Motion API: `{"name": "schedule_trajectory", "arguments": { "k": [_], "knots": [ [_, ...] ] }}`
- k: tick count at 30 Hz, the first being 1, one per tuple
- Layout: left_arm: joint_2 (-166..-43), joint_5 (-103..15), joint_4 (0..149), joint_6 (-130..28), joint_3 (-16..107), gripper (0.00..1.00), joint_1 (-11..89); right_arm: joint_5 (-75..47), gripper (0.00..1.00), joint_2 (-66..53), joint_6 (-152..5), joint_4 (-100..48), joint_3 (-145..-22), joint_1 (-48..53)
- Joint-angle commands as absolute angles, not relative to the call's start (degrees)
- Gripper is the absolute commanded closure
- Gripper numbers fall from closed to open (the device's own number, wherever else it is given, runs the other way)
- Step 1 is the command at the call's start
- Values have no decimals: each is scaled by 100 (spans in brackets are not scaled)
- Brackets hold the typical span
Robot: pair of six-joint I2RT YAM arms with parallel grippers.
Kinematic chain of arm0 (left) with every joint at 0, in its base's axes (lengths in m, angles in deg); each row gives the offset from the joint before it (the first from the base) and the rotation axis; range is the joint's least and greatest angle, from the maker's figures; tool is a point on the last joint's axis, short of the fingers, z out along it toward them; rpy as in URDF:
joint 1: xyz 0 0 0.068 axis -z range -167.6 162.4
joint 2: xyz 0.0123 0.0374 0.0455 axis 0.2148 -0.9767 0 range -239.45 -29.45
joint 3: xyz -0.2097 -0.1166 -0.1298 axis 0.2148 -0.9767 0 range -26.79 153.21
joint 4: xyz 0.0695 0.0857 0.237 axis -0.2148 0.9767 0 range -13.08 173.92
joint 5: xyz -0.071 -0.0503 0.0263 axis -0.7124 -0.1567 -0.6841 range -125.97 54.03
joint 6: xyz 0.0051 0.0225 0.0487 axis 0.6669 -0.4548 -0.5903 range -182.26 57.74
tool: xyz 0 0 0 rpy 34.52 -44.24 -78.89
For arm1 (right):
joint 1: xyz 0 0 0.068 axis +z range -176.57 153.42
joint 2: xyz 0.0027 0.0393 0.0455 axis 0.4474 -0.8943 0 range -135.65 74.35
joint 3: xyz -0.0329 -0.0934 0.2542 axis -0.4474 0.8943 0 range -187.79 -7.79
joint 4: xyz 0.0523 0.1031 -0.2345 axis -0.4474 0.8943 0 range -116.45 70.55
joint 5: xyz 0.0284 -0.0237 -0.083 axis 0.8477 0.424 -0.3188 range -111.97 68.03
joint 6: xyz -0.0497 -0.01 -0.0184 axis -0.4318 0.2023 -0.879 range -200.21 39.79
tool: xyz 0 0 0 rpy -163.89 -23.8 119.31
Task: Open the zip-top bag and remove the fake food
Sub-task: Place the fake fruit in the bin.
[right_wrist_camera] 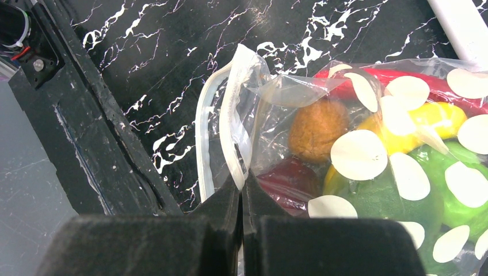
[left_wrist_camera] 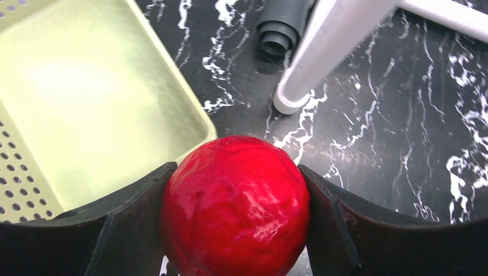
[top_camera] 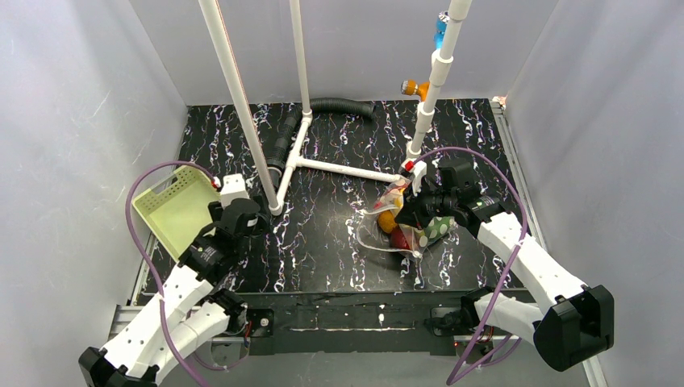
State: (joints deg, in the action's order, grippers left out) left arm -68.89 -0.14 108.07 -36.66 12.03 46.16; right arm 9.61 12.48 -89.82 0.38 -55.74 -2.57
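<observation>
Surface: black table veined with white; pale grey walls on three sides.
Left wrist view alone: left gripper clamped around a red round fruit; the corner of the pale green basket is just beside it.
Right wrist view alone: right gripper pinched on the zip strip of the zip-top bag; inside are a red chili, yellow banana, green piece and dark red round one.
Bag's place: on the table right of centre, under the right arm.
Around: white pipe frame; grey hose at the back; a pipe foot stands near the left gripper.
</observation>
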Motion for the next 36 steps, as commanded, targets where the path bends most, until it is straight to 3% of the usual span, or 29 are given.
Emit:
{"name": "schedule_trajectory", "arguments": {
  "k": [1, 15, 21, 31, 35, 36],
  "knots": [
    [-6856, 400, 11045, -3423, 1475, 100, 4146, 1099, 99, 1300, -8966, -35, -5644, -276],
    [-7681, -89, 10853, -2520, 1583, 98, 1915, 1117, 99, 1335, -8956, -26, -5653, -276],
    [-8163, -243, 11026, -2213, 1733, 78, 1350, 1126, 99, 1333, -8957, -28, -5661, -276],
    [-8387, -284, 11092, -2028, 1748, 55, 898, 1138, 99, 1351, -8946, -34, -5650, -276],
    [-8650, -214, 11386, -1775, 1903, 26, 811, 1151, 99, 1378, -8950, -26, -5649, -283],
    [-8699, -206, 11446, -1740, 1935, 23, 804, 1159, 99, 1386, -8944, -26, -5647, -275]
  ]
}}
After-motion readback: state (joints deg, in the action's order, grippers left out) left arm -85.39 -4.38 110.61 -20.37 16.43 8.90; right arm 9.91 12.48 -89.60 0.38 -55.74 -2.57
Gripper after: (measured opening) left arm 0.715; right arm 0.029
